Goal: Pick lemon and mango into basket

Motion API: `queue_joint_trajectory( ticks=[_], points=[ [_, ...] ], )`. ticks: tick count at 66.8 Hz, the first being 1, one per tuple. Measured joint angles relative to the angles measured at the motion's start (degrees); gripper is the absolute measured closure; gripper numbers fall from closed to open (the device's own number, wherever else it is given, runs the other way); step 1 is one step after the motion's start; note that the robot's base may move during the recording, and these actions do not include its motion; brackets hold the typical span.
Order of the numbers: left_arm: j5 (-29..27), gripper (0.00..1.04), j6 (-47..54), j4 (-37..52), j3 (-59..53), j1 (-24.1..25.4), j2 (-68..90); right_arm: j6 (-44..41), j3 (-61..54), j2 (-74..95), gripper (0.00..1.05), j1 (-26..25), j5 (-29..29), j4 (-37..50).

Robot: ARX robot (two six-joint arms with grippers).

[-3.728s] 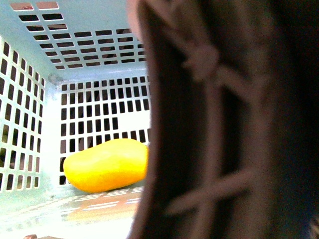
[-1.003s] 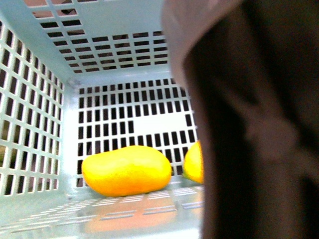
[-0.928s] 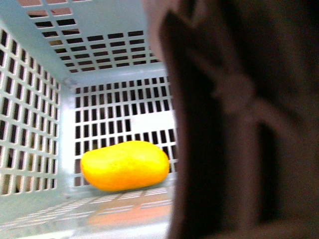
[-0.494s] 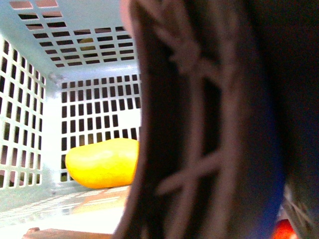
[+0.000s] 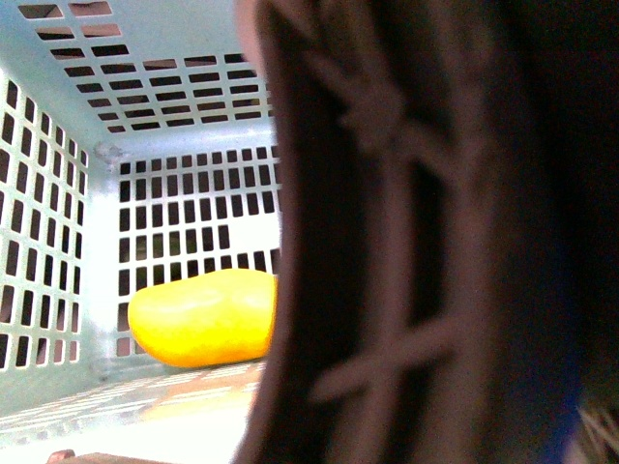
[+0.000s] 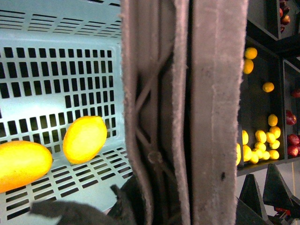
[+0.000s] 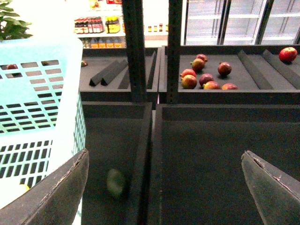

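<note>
Basket [image 6: 56, 28] — teal, lattice-walled, brown handle [image 6: 187, 112] close across the front and left wrist views; inside it on the floor lie the mango [image 6: 21, 164] and, just beside it, the lemon [image 6: 85, 139], both near the far wall. Left tool: in the left wrist view only dark parts show by the handle, so I cannot tell how it stands. Right tool [image 7: 166, 187] — spread wide, empty, beside the basket and over dark shelf bins [image 7: 201, 140], red apples [image 7: 206, 77] in a farther bin.

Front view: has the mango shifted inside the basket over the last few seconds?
No. The mango sits against the basket's back wall as before; its small drifts match the lattice's, suggesting basket or camera sway.
</note>
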Motion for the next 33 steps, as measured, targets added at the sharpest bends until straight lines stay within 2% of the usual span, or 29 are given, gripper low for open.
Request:
queue_joint_trajectory(
  ticks=[33],
  points=[
    [0.3,0.9,-0.2,0.0,0.0,0.0,0.0,0.0,0.0,0.0,0.09,0.0,-0.1,0.0]
  ],
)
